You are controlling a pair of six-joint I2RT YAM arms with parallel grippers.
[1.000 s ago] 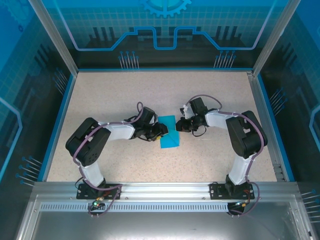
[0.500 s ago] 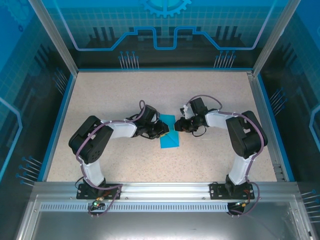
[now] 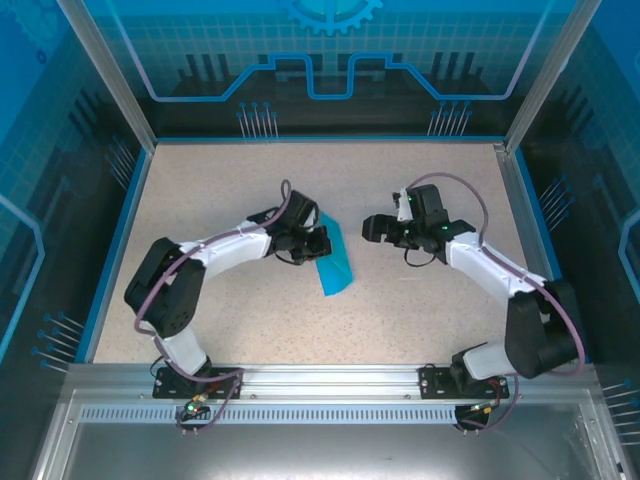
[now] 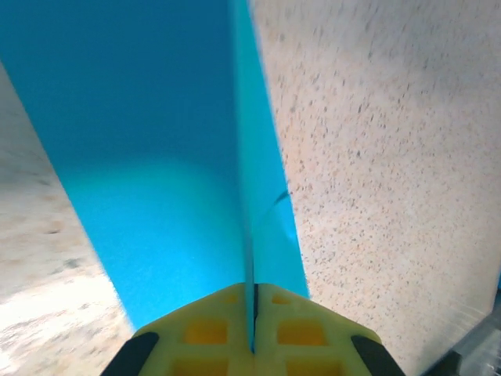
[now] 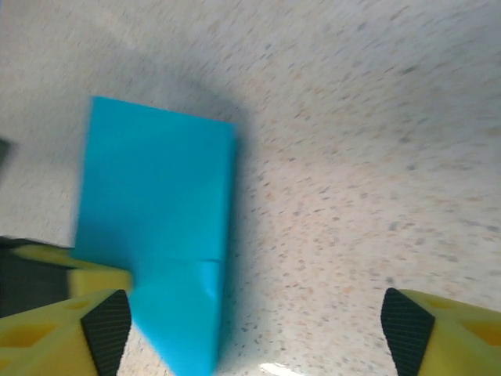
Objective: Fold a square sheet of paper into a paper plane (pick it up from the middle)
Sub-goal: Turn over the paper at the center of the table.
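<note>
The left gripper is clamped tight near the middle of the left long edge of the thin, folded cyan-blue sheet of paper, whose long axis runs back toward the arms' bases, while the right gripper hangs spread wide off to its right, not touching.

Cyan paper plane, half-folded, pinched in L tool.

No writing, number or brand can be read anywhere from here; the nearest thing to a sign is a blue gear emblem at top centre of the back panel, with circuit-style lines beneath it.
</note>
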